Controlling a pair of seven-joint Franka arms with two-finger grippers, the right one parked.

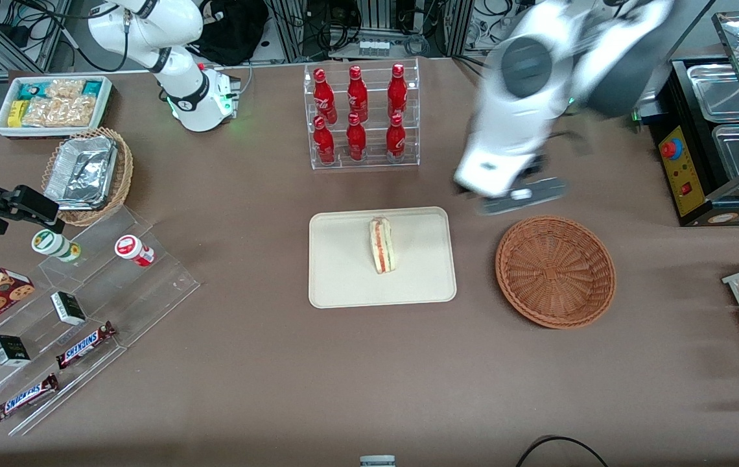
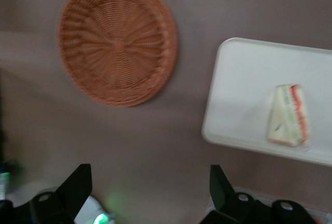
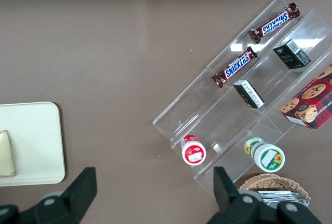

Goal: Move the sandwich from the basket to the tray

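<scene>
Sandwich [image 1: 382,245] on your tray [image 1: 343,279].
Your gripper [image 2: 150,185] hangs wide apart, holding nothing, high near the basket [image 1: 555,271], well apart from the sandwich.

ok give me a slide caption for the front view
Sandwich on tray, basket empty, gripper raised above table with fingers open.

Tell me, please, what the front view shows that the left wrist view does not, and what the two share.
Only the front view shows the whole rack of red bottles, the foil container in its tan wicker basket, the Snickers bars on the clear stepped stand, and the blurred working arm raised above the table, farther from the camera than the basket. Both views show the gripper, open and holding nothing, well above the table. Both show the empty basket, the tray and the sandwich lying on the tray.
</scene>
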